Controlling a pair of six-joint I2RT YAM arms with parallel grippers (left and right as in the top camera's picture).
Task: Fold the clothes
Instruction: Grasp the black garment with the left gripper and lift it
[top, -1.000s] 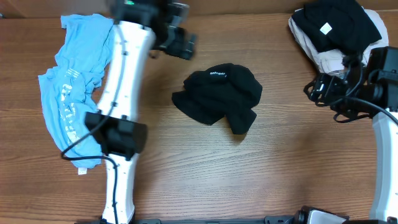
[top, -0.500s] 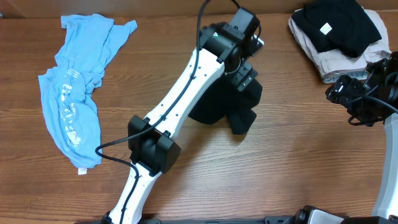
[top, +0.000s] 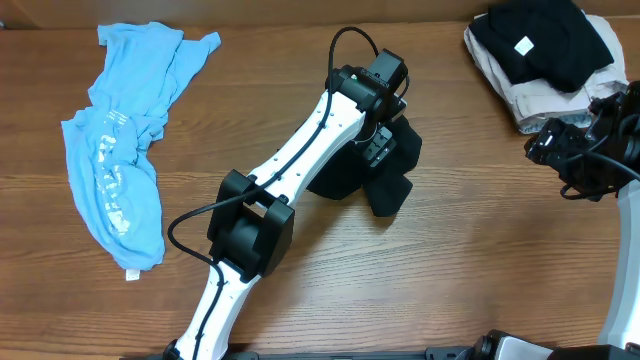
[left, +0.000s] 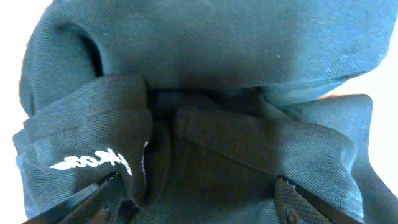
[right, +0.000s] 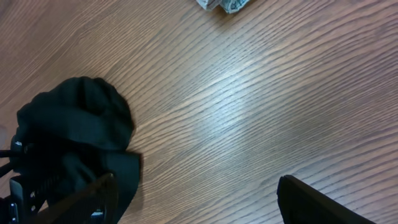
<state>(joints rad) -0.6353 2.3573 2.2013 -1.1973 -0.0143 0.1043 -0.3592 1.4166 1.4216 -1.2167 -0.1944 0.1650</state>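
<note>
overhead: crumpled black garment (top: 396, 176) at desk (top: 470, 270) centre under left arm (top: 310, 150), blue shirt (top: 120, 150) at 10 o'clock, folded stack (top: 545, 50) at 2 o'clock | left wrist: left fingers (left: 93, 198) released, spread over its folds | right wrist: right fingers (right: 311, 202) released, empty, garment at 8 o'clock

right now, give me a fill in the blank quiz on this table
1. The heap under the left gripper is ___.
2. The shirt at the far left is ___.
3. The right gripper, near the folded stack, holds ___.
4. The left gripper's jaws stand ___ over the heap.

Missing words: black; blue; nothing; open
</note>
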